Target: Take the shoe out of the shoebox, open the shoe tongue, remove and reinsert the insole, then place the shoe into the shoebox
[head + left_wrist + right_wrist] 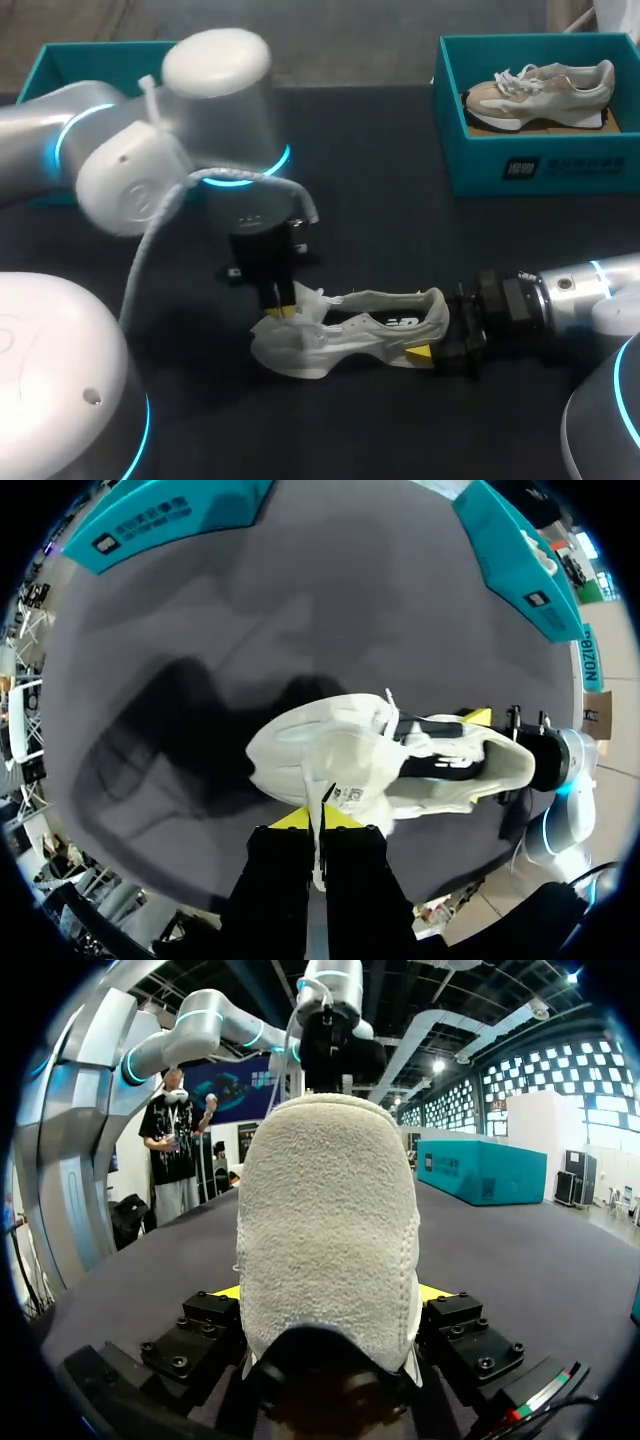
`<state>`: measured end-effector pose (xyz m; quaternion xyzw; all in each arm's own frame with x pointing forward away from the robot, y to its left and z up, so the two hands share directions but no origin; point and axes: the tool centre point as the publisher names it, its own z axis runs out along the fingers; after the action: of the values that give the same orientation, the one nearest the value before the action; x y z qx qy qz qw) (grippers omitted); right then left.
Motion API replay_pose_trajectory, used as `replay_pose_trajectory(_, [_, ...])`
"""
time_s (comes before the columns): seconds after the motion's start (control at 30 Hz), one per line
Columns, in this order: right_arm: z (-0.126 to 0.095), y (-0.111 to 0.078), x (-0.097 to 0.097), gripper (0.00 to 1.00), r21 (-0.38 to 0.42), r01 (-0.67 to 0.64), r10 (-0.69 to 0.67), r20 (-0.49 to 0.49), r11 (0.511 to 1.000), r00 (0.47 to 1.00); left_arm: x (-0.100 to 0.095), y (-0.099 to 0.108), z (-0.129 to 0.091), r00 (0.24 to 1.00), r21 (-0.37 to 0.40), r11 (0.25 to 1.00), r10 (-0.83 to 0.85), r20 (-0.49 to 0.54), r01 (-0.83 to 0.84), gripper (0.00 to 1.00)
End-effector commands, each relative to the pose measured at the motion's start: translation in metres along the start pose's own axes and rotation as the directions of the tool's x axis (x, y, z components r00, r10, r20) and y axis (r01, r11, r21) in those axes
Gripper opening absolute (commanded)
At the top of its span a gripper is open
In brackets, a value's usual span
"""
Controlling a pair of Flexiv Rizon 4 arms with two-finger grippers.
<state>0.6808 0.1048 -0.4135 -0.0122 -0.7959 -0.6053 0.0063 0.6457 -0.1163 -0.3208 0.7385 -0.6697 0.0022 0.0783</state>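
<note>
Two grippers are sharing the shoe (360, 328) at six o'clock on the surface (400, 220): right gripper (432, 338) clamping its heel (330, 1230) as an anchor, left gripper (283, 308) narrowly pinching the tongue (345, 780), probably for opening.

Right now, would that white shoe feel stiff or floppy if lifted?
Probably floppy up top: the tongue folds over where the left hand pinches it. The white shoe likely feels light; the right hand grips only its heel.

Exhibition hall, high trussed ceiling (470, 1000), spotlights (437, 1064), dark demo table (380, 240)
</note>
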Motion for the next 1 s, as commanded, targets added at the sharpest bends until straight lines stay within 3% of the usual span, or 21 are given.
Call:
replay_pose_trajectory(0.03, [0.000, 0.000, 0.000, 0.00, 0.003, -0.001, 0.001, 0.001, 1.000, 1.000, -0.014, -0.004, 0.014, 0.992, -0.020, 1.000, -0.007, -0.130, 0.005, 0.00])
replay_pose_trajectory(0.23, [0.000, 0.000, 0.000, 0.00, 0.003, -0.001, 0.001, 0.001, 1.000, 1.000, -0.023, -0.004, 0.034, 0.993, -0.060, 0.998, -0.021, -0.113, 0.014, 0.00])
replay_pose_trajectory(0.3, [0.000, 0.000, 0.000, 0.00, 0.003, -0.001, 0.001, 0.001, 1.000, 1.000, -0.027, -0.004, 0.039, 0.994, -0.072, 0.997, -0.027, -0.110, 0.019, 0.10])
replay_pose_trajectory(0.47, [0.000, 0.000, 0.000, 0.00, 0.003, -0.001, 0.001, 0.001, 1.000, 1.000, -0.034, -0.002, 0.041, 0.993, -0.087, 0.996, -0.029, -0.118, 0.019, 0.17])
replay_pose_trajectory(0.6, [0.000, 0.000, 0.000, 0.00, 0.003, -0.001, 0.001, 0.001, 1.000, 1.000, -0.039, 0.003, 0.027, 0.992, -0.052, 0.999, -0.004, -0.127, -0.003, 0.47])
replay_pose_trajectory(0.7, [0.000, 0.000, 0.000, 0.00, 0.003, -0.001, 0.001, 0.001, 1.000, 1.000, -0.042, 0.008, 0.009, 0.989, -0.019, 0.999, 0.036, -0.145, -0.039, 0.83])
replay_pose_trajectory(0.77, [0.000, 0.000, 0.000, 0.00, 0.003, -0.001, 0.001, 0.001, 1.000, 1.000, -0.044, 0.011, -0.004, 0.986, 0.010, 0.998, 0.070, -0.148, -0.070, 0.95])
replay_pose_trajectory(0.8, [0.000, 0.000, 0.000, 0.00, 0.003, -0.001, 0.001, 0.001, 1.000, 1.000, -0.044, 0.012, -0.010, 0.984, 0.019, 0.995, 0.098, -0.149, -0.096, 1.00])
replay_pose_trajectory(1.0, [0.000, 0.000, 0.000, 0.00, 0.003, -0.001, 0.001, 0.001, 1.000, 1.000, -0.037, 0.016, -0.047, 0.965, 0.096, 0.976, 0.209, -0.159, -0.195, 1.00])
